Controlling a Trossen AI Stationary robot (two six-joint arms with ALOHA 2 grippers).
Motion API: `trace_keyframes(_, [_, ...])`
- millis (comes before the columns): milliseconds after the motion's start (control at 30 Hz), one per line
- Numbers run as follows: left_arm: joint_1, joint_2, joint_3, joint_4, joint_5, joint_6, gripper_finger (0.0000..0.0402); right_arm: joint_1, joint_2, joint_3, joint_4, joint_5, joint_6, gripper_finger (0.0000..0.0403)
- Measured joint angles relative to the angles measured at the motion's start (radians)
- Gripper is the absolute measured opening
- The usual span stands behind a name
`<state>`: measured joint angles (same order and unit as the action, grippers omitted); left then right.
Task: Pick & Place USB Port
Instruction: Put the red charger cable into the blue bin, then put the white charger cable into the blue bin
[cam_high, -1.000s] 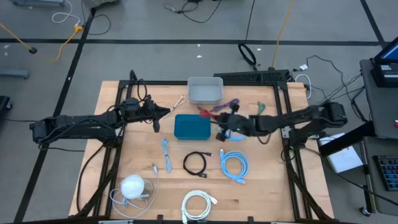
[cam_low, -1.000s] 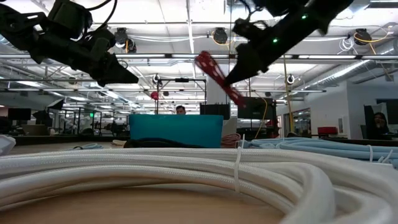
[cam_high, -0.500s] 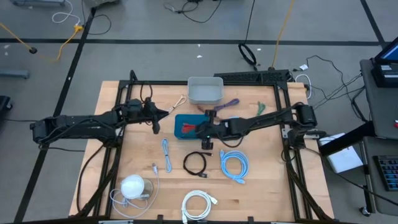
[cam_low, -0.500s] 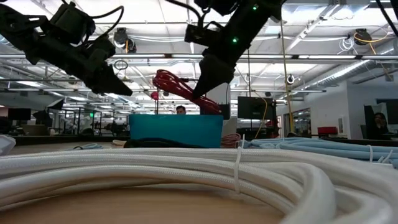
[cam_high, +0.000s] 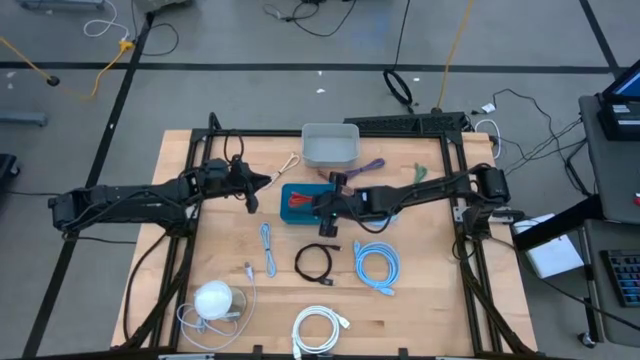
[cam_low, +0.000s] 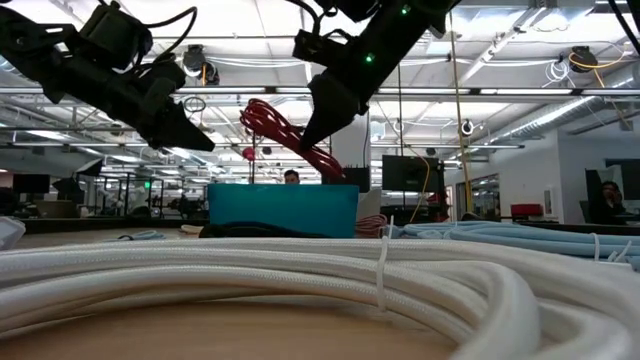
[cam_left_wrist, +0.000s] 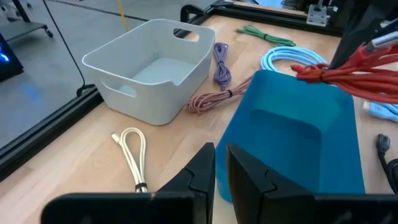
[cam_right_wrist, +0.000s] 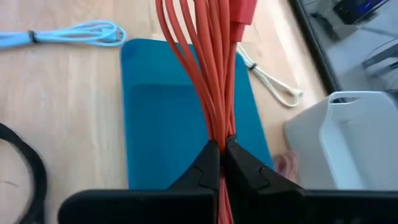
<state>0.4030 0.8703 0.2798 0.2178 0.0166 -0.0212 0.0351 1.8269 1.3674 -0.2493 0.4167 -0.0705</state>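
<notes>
A red cable bundle (cam_high: 299, 206) hangs over the open teal bin (cam_high: 308, 212) at the table's middle. My right gripper (cam_high: 322, 204) is shut on it, reaching in from the table's right. The bundle also shows in the low view (cam_low: 283, 134), above the bin (cam_low: 283, 209), and in the left wrist view (cam_left_wrist: 352, 70). My left gripper (cam_high: 262, 183) is slightly open and empty, in the air just left of the teal bin; its fingers (cam_left_wrist: 214, 167) point toward the bin (cam_left_wrist: 292, 140). My right gripper pinches the red bundle's strands (cam_right_wrist: 219, 127) between its two fingers, several strands together. The fingers come from the table's right, slanting down, and the strands run on forward past the fingertips. The bundle is lifted clear, its free looped end (cam_low: 262, 118) over the teal bin.
A white bin (cam_high: 330, 145) stands behind the teal one. Purple (cam_high: 368, 167), green (cam_high: 421, 172) and cream (cam_high: 288, 162) cables lie near it. Black (cam_high: 315, 262), light blue (cam_high: 378, 266) and white (cam_high: 320, 330) coils and a white round thing (cam_high: 213, 298) lie toward the near edge.
My right gripper has carried the red bundle toward the table's left, from beside the teal bin's right end to over the bin, staying shut on it. The bundle stays clear of the table and has swung round, its loops now pointing left.
</notes>
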Motion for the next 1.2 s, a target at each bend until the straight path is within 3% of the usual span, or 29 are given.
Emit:
trace_keyframes(433, [0.0, 0.0, 0.0, -0.004, -0.001, 0.004, 0.0042, -0.009, 0.005, 0.0, 0.013, -0.032, 0.014, 0.0001])
trace_keyframes(633, [0.0, 0.0, 0.0, -0.004, -0.001, 0.009, 0.0042, -0.01, 0.005, -0.001, 0.037, -0.102, 0.004, 0.0038])
trace_keyframes(867, [0.0, 0.0, 0.0, -0.005, -0.001, 0.009, 0.0042, -0.017, 0.005, -0.001, 0.05, -0.103, 0.002, 0.0087])
trace_keyframes(1200, [0.0, 0.0, 0.0, -0.007, -0.001, 0.008, 0.0042, -0.022, 0.005, -0.001, 0.048, -0.097, 0.006, 0.0087])
